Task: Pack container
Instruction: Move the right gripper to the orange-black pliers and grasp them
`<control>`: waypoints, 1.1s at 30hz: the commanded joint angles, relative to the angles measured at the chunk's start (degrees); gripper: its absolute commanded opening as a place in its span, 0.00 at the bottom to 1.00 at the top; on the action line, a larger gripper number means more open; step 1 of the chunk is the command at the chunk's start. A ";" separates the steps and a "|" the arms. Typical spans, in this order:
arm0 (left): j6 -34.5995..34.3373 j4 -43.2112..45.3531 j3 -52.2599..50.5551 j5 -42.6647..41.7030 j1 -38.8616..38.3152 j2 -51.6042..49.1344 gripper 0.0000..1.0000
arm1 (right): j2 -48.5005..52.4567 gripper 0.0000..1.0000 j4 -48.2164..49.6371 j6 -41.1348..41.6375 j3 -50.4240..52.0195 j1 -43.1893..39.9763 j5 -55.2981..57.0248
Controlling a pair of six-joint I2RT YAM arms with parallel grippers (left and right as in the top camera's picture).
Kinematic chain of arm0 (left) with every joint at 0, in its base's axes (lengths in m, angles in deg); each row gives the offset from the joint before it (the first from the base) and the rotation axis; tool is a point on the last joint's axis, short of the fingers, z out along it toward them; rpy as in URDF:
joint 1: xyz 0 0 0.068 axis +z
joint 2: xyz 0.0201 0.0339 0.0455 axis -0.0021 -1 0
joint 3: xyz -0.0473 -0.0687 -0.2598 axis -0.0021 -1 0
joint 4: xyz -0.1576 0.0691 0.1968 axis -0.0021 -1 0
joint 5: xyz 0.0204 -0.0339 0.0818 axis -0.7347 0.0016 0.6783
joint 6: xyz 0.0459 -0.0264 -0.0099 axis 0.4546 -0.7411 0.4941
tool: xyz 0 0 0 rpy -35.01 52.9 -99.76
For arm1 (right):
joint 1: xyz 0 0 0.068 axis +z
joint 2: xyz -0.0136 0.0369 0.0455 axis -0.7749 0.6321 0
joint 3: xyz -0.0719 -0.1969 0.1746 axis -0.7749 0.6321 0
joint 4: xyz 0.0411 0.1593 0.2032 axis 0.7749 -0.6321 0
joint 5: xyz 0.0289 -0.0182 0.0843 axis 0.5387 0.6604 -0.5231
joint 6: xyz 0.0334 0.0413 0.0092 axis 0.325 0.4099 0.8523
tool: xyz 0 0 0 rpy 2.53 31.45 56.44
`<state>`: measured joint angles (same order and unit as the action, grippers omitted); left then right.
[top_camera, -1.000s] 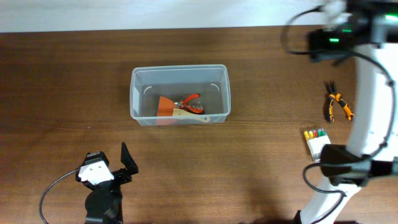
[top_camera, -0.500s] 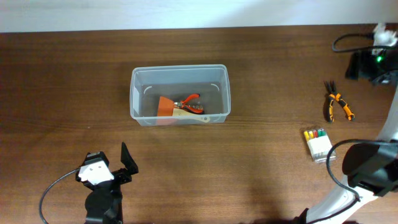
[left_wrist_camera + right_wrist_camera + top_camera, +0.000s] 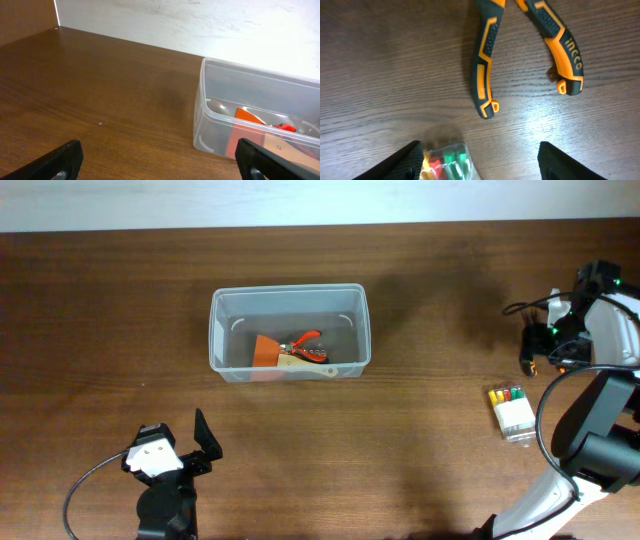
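Note:
The clear plastic container [image 3: 289, 300] stands left of centre and holds an orange scraper [image 3: 268, 350] and red-handled pliers [image 3: 305, 340]. It also shows in the left wrist view [image 3: 260, 72], ahead and to the right of my open, empty left gripper [image 3: 160, 167], which hovers near the front edge [image 3: 185, 445]. My right gripper [image 3: 545, 350] hovers at the far right over black-and-orange pliers [image 3: 484, 65] lying on the table. It is open and empty [image 3: 482, 165], and the handle ends lie just ahead of the fingers.
A small white box of coloured bits [image 3: 511, 410] lies just in front of the pliers, and it shows between the right fingers in the right wrist view [image 3: 447, 162]. The right arm's base and cable stand at the front right [image 3: 590, 460].
My right arm has swung from the back right of the table forward and down over the black-and-orange pliers. The left arm and the container have not moved.

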<state>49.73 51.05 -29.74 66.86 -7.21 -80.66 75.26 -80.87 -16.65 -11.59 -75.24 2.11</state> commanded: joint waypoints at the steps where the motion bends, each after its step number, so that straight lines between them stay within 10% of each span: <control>1: 0.50 -0.09 -0.20 0.20 -0.17 0.26 0.99 | 0.13 0.74 4.15 0.13 2.80 -0.04 1.57; 27: 0.50 -0.09 -0.20 0.20 -0.17 0.26 0.99 | 9.16 0.64 14.64 0.15 4.20 0.15 -1.27; 33: 0.50 -0.09 -0.20 0.20 -0.17 0.26 0.99 | 10.58 0.24 13.86 0.17 4.20 0.39 -1.51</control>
<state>49.73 51.05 -29.74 66.86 -7.21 -80.66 82.58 -66.49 -16.82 -8.05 -75.17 0.14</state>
